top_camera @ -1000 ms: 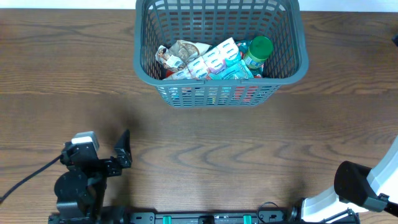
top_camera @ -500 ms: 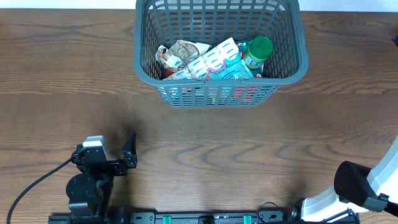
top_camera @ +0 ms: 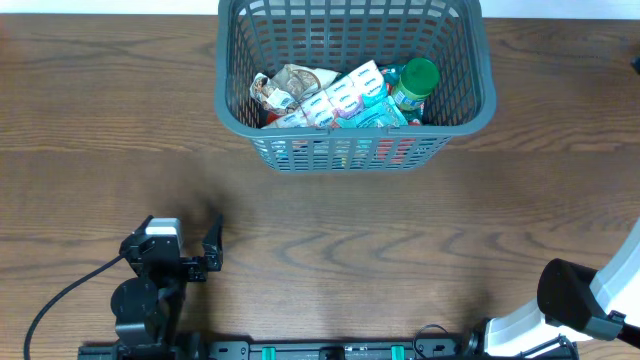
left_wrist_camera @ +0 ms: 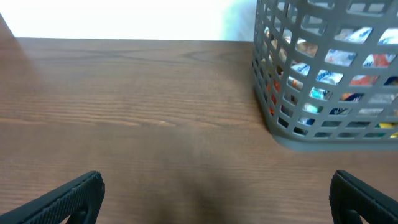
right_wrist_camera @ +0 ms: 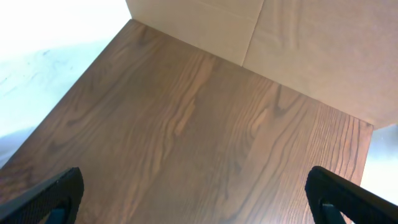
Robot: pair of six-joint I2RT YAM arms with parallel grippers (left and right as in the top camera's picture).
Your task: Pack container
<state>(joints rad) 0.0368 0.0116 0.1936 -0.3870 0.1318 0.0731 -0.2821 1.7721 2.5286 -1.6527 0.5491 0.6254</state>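
Overhead view: the container (top_camera: 340,152), a dark grey basket with lattice-slotted walls, stands upright at the far middle of the wooden table (top_camera: 420,250), its far rim cut by the picture's edge. Inside lie several snack packets heaped together: a crumpled brownish packet (top_camera: 290,85) at the left, pink-and-white packets (top_camera: 350,95) in the middle, a teal packet (top_camera: 388,115) toward the near right, and a green-lidded bottle (top_camera: 416,80) at the right, leaning against the packets. The left gripper (top_camera: 188,250) sits at the near left of the table, well apart from the container, with a black cable (top_camera: 60,300) trailing from its arm toward the near left corner. Of the right arm (top_camera: 585,300) only the white and black body shows at the near right corner. Left wrist view: the two dark fingers (left_wrist_camera: 68,199) stand spread wide at the lower corners, with only bare table between them and nothing held; the container (left_wrist_camera: 323,74) rises at the far right, coloured packets showing through its slots. Right wrist view: the right gripper (right_wrist_camera: 199,199) is likewise spread wide and holds nothing, its fingers (right_wrist_camera: 50,199) at the lower corners over bare wood grain, with a tan board (right_wrist_camera: 311,50) standing along the table's far edge.
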